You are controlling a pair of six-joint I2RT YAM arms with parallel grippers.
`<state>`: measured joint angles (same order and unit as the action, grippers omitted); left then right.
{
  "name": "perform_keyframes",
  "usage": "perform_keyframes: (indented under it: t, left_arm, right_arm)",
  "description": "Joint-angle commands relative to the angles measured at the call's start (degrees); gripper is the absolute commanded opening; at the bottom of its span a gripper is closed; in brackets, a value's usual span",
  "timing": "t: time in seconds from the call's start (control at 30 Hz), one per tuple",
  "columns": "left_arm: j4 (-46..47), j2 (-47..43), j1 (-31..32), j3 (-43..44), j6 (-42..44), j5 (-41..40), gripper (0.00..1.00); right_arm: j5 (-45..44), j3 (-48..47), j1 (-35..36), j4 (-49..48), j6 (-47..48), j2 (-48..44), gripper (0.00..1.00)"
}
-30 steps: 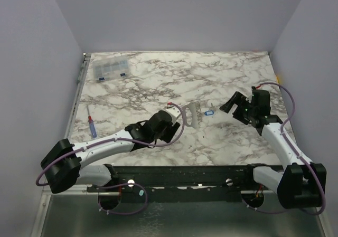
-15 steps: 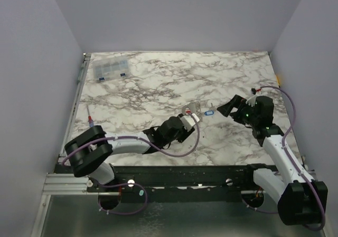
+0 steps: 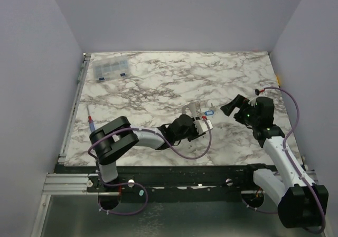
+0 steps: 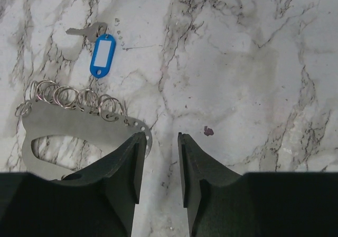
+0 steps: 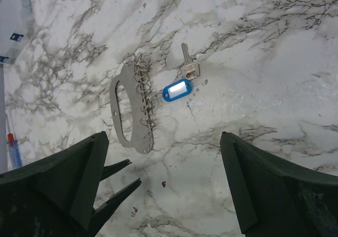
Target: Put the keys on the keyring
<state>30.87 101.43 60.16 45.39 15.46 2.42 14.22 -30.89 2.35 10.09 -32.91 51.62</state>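
Left wrist view looks straight down on the marble table (image 4: 253,63), where the left gripper (image 4: 158,155) has its two dark fingers (image 4: 129,166) close together, a narrow strip of bare marble between them and nothing held. The left finger's tip overlaps the edge of a flat grey metal plate (image 4: 58,123) with an oblong cutout, which carries a row of split rings (image 4: 68,97) along its upper edge. Beyond the plate lies the keyring (image 4: 102,53) with its blue tag, and one silver key (image 4: 84,32) has its head touching the tag's top; whether it is threaded on I cannot tell. Seen from the right wrist, the right gripper (image 5: 163,136) is spread wide above the table, holding nothing, well apart from the key and tag.
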Motion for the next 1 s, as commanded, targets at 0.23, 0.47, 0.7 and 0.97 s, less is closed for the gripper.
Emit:
perform_keyframes:
  t: [0.23,0.47,0.7,0.97]
  left_arm:
    - [2.97,6.72,-3.47,5.32,6.73,4.69,0.29]
    - [2.95,8.48,-4.34,6.56,7.9,6.84,0.25]
    - [2.91,10.27,-4.31,7.29,8.0,6.23,0.21]
    - [2.95,11.51,-4.31,8.09,7.84,2.72,0.19]
  right_arm:
    - [-3.58,-2.25,2.12,1.39,1.18,-0.51,1.0]
    - [-3.58,-2.25,2.7,1.44,1.2,-0.36,1.0]
    - [-3.51,-2.05,3.18,1.16,1.25,-0.42,1.0]
    - [-3.29,-2.1,3.76,1.25,1.26,-0.44,1.0]
